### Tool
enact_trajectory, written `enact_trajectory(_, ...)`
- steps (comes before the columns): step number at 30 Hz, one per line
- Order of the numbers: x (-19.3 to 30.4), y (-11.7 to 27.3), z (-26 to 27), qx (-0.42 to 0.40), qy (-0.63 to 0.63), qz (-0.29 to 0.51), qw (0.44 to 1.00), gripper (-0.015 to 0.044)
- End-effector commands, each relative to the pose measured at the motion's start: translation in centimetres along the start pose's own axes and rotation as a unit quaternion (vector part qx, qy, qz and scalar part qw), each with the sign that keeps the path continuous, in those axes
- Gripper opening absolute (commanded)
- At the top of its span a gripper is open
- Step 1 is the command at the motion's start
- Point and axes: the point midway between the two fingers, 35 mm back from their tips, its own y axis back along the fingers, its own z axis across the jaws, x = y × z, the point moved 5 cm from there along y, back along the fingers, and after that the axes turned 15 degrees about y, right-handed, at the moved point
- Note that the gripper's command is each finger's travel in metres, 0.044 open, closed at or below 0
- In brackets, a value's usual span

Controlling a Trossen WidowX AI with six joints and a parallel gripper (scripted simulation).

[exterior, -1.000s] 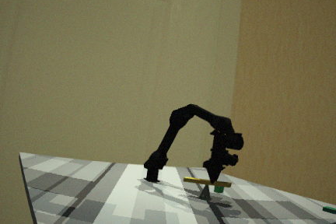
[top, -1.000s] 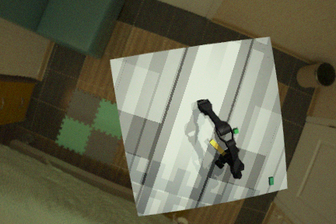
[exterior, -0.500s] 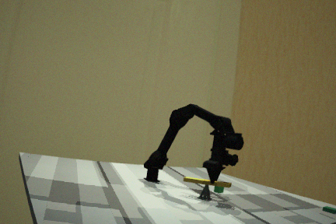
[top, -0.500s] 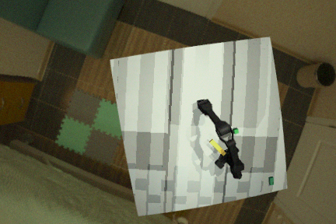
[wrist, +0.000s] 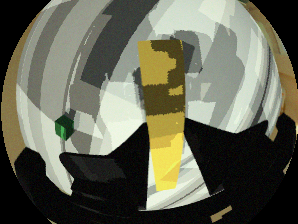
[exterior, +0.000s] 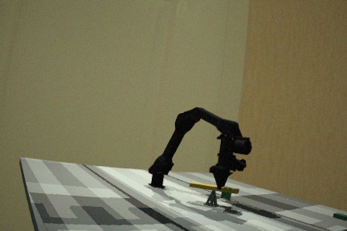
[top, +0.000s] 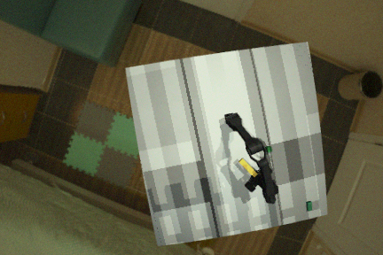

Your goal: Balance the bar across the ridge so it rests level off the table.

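Observation:
The yellow bar (top: 247, 167) (exterior: 198, 186) (wrist: 165, 117) is held off the table, above the small grey ridge (exterior: 211, 200). In the exterior view the bar tips slightly down to the right, though that view is itself tilted. The ridge's top meets the bar's underside there near the bar's middle; whether they touch is too small to tell. My gripper (exterior: 219, 188) (wrist: 165, 124) points down and is shut on the bar, a little right of the ridge in the exterior view. In the top view the arm hides part of the bar, and I cannot make out the ridge.
A green block (top: 269, 149) (exterior: 226, 196) (wrist: 64, 128) stands on the patterned table (top: 155, 101) (exterior: 52, 180) close to the arm. Another green block (top: 308, 205) (exterior: 340, 216) lies near the table's corner.

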Motion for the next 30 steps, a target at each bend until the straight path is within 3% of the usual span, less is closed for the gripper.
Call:
enact_trajectory(1,0.03,-0.22,0.03,-0.001,-0.002,0.001,1.0,0.0)
enact_trajectory(30,-0.01,-0.13,0.02,-0.001,-0.002,0.001,1.0,0.0)
